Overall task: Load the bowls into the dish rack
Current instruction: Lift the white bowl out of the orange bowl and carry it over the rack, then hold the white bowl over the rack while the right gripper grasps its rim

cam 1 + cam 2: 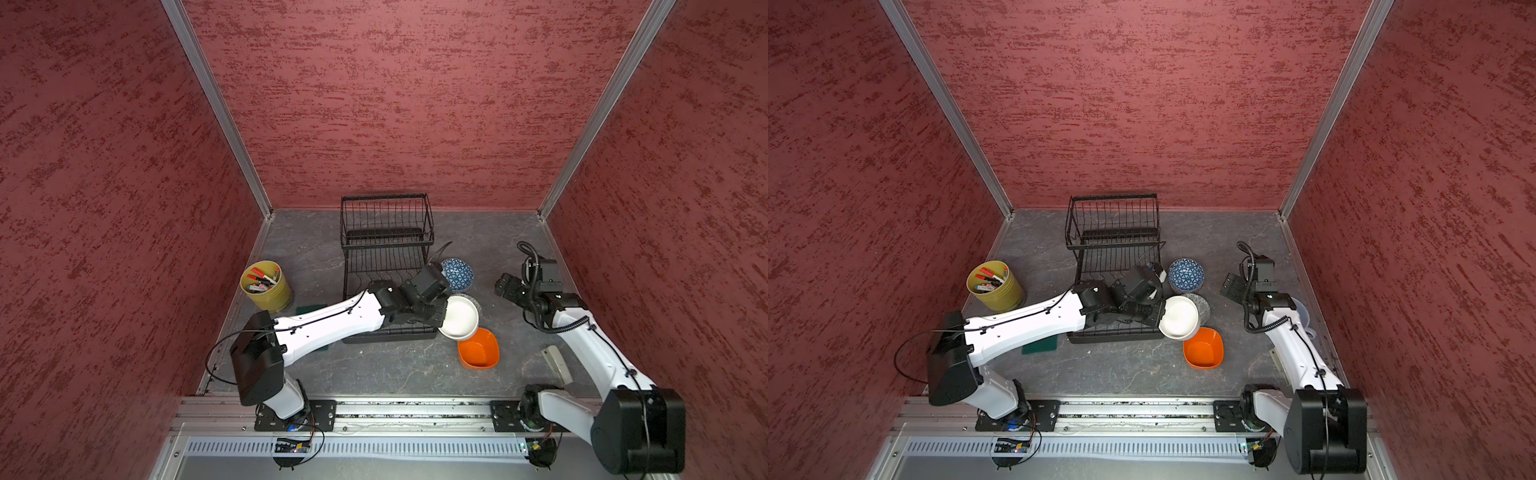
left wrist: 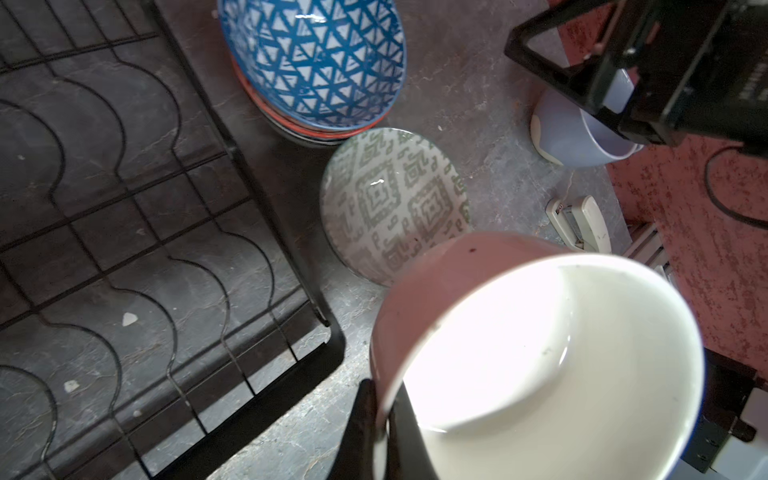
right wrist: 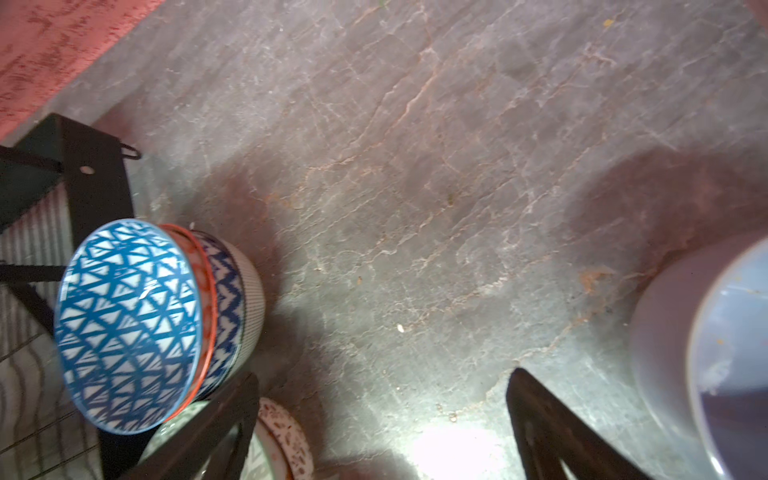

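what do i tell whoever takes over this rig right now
Left gripper: fingers shut on the white bowl's rim; the bowl is held tilted by the rack's near right corner.
Right gripper: open, empty, over the table right of the bowls.
Blue bowl tops a stack right of the rack; the grey-green bowl and orange bowl sit on the table nearby.
Done: one bowl picked up; none shows in the rack.
Left: rack the white bowl, then all the others.
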Motion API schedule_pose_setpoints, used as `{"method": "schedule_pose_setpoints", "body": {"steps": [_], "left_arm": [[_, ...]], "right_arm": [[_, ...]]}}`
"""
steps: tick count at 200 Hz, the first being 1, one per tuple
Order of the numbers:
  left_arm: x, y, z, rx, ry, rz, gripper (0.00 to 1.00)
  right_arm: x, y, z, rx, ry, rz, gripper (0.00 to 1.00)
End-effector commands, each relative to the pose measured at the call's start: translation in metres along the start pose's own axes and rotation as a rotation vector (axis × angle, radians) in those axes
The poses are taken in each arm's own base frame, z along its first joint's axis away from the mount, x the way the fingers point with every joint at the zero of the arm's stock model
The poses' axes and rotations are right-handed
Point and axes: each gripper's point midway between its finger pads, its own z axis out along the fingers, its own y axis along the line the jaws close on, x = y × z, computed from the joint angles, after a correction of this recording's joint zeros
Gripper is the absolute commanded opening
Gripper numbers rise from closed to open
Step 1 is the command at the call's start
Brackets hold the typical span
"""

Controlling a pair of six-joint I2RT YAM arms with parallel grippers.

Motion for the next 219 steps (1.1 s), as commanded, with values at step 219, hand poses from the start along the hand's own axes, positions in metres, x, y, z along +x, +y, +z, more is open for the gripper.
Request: {"method": "schedule_pose_setpoints", "body": {"steps": [219], "left_arm": [[-0.041, 0.098, -0.046, 0.209, -0.255, -0.453, 0.0]], "right_arm": [[0.039, 0.201, -0.098, -0.829, 0.105, -0.179, 0.92]]}}
